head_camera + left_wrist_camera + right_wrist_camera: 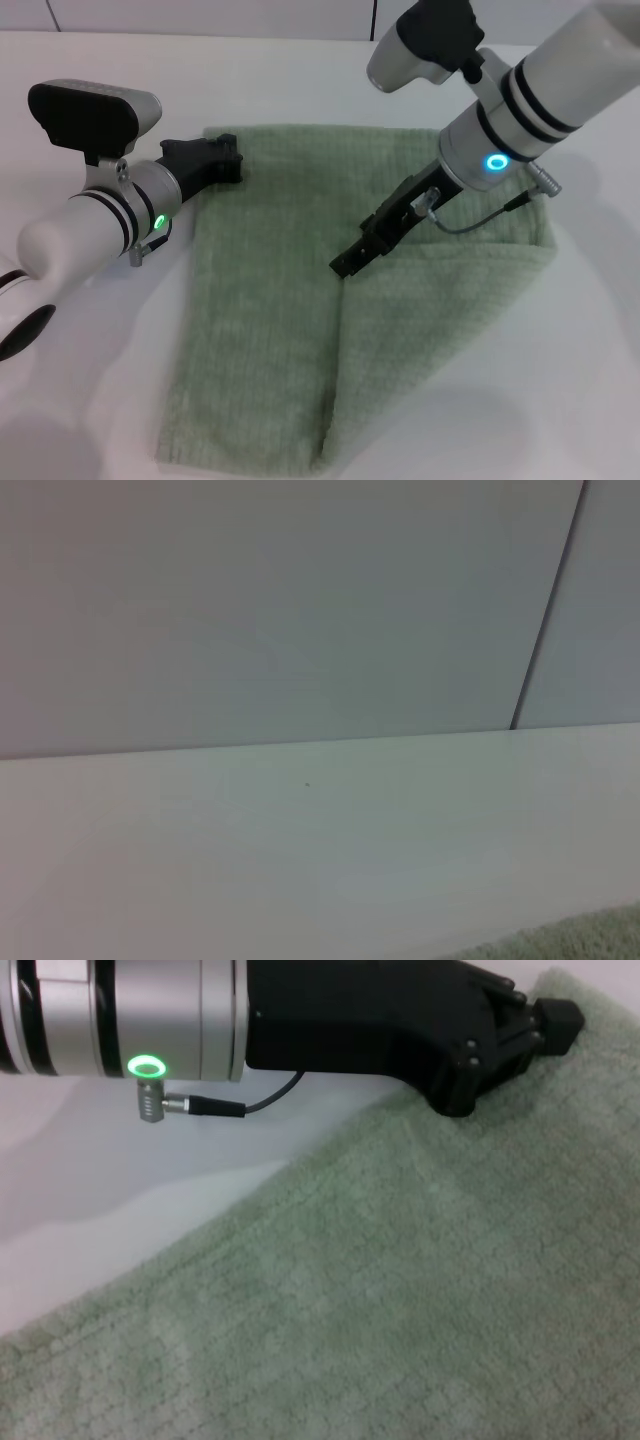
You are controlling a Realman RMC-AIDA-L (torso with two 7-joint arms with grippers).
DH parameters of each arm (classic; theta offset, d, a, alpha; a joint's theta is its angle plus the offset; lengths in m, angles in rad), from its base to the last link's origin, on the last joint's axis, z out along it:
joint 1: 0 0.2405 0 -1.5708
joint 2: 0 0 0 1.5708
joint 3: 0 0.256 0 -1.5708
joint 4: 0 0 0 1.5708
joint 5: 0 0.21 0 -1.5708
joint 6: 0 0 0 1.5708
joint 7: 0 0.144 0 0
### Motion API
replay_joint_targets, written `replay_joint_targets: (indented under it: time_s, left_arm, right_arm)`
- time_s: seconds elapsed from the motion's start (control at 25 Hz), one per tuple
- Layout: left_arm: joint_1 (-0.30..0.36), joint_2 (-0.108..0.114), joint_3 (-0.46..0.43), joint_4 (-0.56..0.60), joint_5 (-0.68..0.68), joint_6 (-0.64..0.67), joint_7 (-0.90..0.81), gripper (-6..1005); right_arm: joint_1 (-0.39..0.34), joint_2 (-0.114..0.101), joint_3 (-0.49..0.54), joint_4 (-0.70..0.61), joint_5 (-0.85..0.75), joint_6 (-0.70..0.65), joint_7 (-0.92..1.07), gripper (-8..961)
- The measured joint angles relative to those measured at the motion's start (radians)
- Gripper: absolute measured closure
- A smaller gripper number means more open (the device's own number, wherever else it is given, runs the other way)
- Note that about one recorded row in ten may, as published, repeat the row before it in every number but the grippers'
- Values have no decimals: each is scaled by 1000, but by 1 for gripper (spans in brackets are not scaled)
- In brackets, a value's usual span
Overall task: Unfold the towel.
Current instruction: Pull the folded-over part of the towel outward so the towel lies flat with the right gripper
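The towel (300,300) lies on the white table (560,400), still partly folded: a triangular flap on my right side lies doubled over the lower layer, its diagonal edge running from the towel's middle toward the near edge. My right pincer (350,262) sits at the top of that diagonal edge, low on the cloth; I cannot tell whether it is open or closed on the flap. My left pincer (225,160) rests at the far left corner, apparently closed, pinning or holding that corner. To do this step well, I should grip only the top layer, keep the left corner anchored, and draw the flap outward to the right, low and flat.
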Motion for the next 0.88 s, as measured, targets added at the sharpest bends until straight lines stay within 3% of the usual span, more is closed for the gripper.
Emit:
replay_joint_targets:
  time_s: [0.88]
  left_arm:
    - [5, 0, 2, 0, 0, 2, -1, 1000]
  right_arm:
    - [-8, 8, -3, 9, -3, 12, 2, 305]
